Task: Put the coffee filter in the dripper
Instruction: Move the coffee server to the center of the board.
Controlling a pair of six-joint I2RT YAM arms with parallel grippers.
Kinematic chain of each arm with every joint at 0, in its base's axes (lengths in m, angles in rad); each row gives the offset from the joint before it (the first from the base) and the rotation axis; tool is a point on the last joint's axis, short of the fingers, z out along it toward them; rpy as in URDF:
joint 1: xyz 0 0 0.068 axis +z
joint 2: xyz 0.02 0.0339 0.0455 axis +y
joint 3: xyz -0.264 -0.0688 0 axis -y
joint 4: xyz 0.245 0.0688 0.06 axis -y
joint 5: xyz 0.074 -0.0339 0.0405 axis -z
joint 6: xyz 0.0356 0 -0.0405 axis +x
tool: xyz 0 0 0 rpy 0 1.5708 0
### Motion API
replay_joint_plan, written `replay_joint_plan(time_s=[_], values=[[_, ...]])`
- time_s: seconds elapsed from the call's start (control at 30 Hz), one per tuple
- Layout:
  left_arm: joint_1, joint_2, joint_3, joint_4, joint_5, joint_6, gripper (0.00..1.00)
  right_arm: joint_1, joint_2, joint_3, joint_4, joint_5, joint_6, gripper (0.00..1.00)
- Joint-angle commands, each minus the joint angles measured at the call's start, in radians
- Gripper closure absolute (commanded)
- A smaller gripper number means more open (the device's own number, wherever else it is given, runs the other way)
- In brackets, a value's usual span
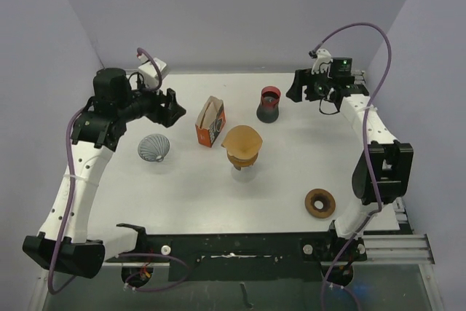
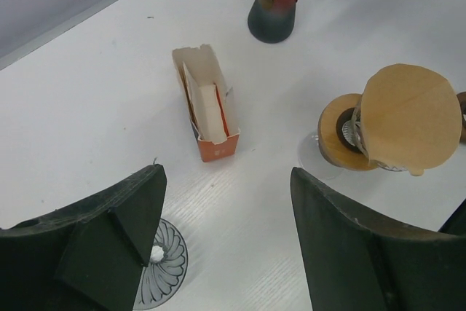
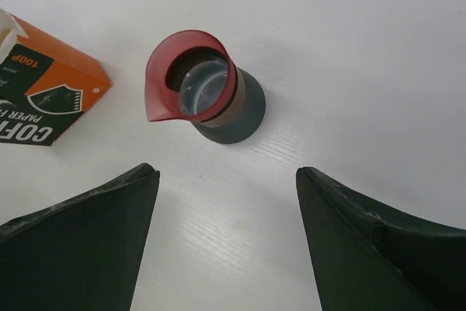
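Already the brown paper cone filter [image 1: 242,140] sits in the clear glass dripper [image 1: 242,167] mid-table. Both the left gripper [image 1: 173,106] and the right gripper [image 1: 294,87] hang open, empty.

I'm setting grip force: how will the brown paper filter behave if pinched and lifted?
The paper filter looks thin, so it is probably very light and floppy; a firm pinch would likely crease it. It merely rests on the wood-collared dripper, so a sideways nudge may well slide or tip it off.
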Motion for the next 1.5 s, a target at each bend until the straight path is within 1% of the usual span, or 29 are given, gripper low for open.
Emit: replay_joint_plan(time_s=[0.0, 0.2, 0.33, 0.43, 0.53, 0.73, 0.8, 1.03, 1.23, 1.47], values=[[0.020, -0.060, -0.049, 0.096, -0.020, 0.010, 0.33, 0.012, 0.061, 0.110, 0.101, 0.031, 0.061, 0.23], [0.030, -0.105, -0.141, 0.134, -0.105, 0.041, 0.33, 0.021, 0.188, 0.206, 0.101, 0.011, 0.084, 0.22], [0.058, -0.146, -0.201, 0.169, -0.073, 0.044, 0.33, 0.028, 0.258, 0.261, 0.088, -0.004, 0.103, 0.23], [0.077, -0.164, -0.225, 0.185, -0.050, 0.042, 0.30, 0.045, 0.295, 0.300, 0.073, -0.003, 0.094, 0.24], [0.088, -0.172, -0.237, 0.194, -0.041, 0.039, 0.30, 0.064, 0.327, 0.333, 0.057, 0.009, 0.081, 0.26], [0.106, -0.175, -0.249, 0.204, -0.028, 0.033, 0.30, 0.096, 0.374, 0.379, 0.010, 0.066, 0.053, 0.33], [0.109, -0.175, -0.252, 0.207, -0.002, 0.032, 0.30, 0.105, 0.379, 0.380, 0.000, 0.096, 0.041, 0.36], [0.116, -0.182, -0.265, 0.219, 0.008, 0.031, 0.30, 0.126, 0.382, 0.371, -0.022, 0.188, -0.006, 0.46], [0.120, -0.189, -0.271, 0.221, 0.005, 0.032, 0.30, 0.135, 0.391, 0.388, -0.051, 0.218, -0.028, 0.53], [0.123, -0.195, -0.278, 0.223, 0.004, 0.035, 0.30, 0.150, 0.397, 0.390, -0.074, 0.220, -0.046, 0.61]])
